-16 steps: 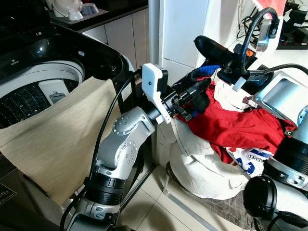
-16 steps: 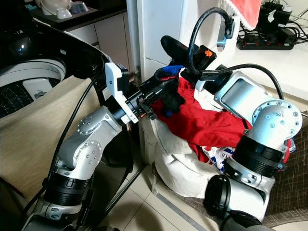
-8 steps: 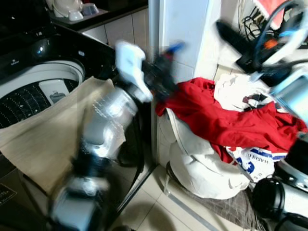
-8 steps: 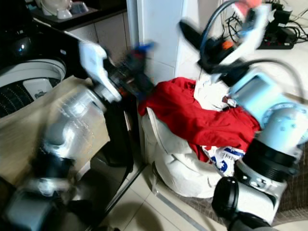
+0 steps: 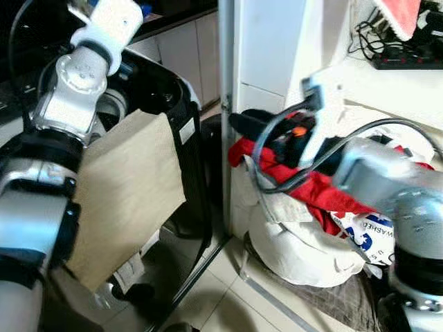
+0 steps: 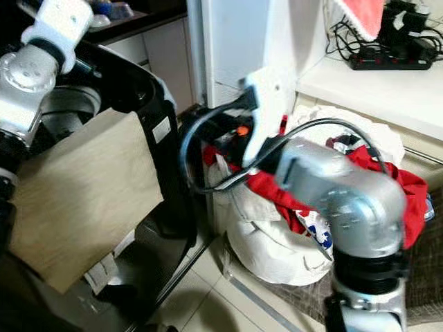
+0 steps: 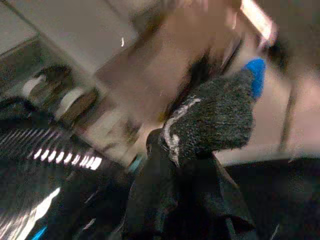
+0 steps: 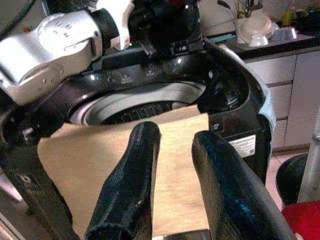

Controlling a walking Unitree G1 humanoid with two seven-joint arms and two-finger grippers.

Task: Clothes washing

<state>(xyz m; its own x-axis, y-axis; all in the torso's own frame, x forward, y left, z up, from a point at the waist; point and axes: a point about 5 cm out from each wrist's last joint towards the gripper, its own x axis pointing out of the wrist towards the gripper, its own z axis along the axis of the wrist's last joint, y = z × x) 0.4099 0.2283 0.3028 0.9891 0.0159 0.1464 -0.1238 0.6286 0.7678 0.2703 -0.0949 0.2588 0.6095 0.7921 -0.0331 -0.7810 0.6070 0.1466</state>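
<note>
Beside the black washing machine [image 5: 181, 104], tiled floor [image 5: 228, 304].

Pale glossy floor tiles [image 5: 232, 304] run along the near edge, with a dark woven seat on a metal frame standing above them to the right. A white corner pillar [image 5: 266, 48] rises in the middle. Left of it, far back, stand white cabinet doors [image 5: 183, 52] under a dark tabletop [image 6: 149, 17] carrying pale crockery [image 8: 255, 27]. On the far right, a white ledge [image 6: 367, 86] bears a black power strip [image 6: 394, 61] with tangled cables.
</note>
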